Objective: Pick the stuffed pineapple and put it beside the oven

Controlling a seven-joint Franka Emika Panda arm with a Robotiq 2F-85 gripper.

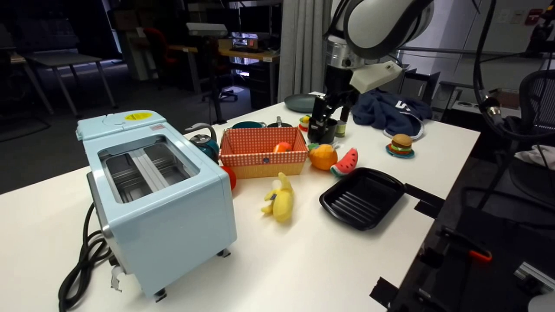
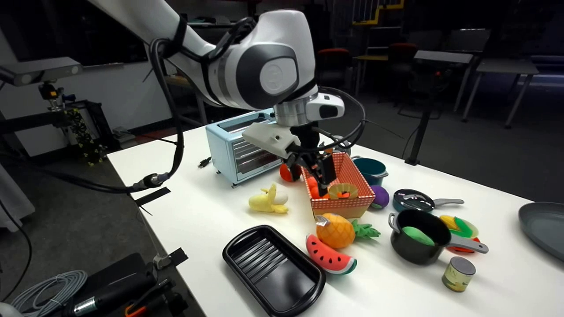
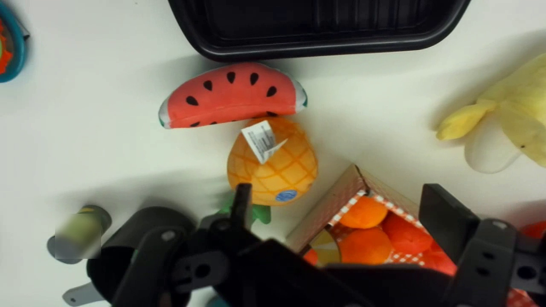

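Observation:
The stuffed pineapple (image 1: pixel 323 157) is a roundish orange toy with green leaves. It lies on the white table beside the basket and against the watermelon toy, as seen in both exterior views (image 2: pixel 335 231). In the wrist view the pineapple (image 3: pixel 273 170) lies up and left of the jaws, with a white tag on top; a finger covers part of its leaves. The pale blue oven (image 1: pixel 173 229) stands on the far side of the basket from the pineapple, also seen in an exterior view (image 2: pixel 221 154). My gripper (image 3: pixel 340 204) is open and empty above the table by the pineapple.
The red-checked basket (image 1: pixel 264 167) holds orange and red toys. The watermelon toy (image 2: pixel 328 254) and black tray (image 2: pixel 282 273) lie near the pineapple. A yellow banana toy (image 1: pixel 282 203) lies between oven and tray. A black pot (image 2: pixel 412 248) and a can (image 2: pixel 458 275) stand nearby.

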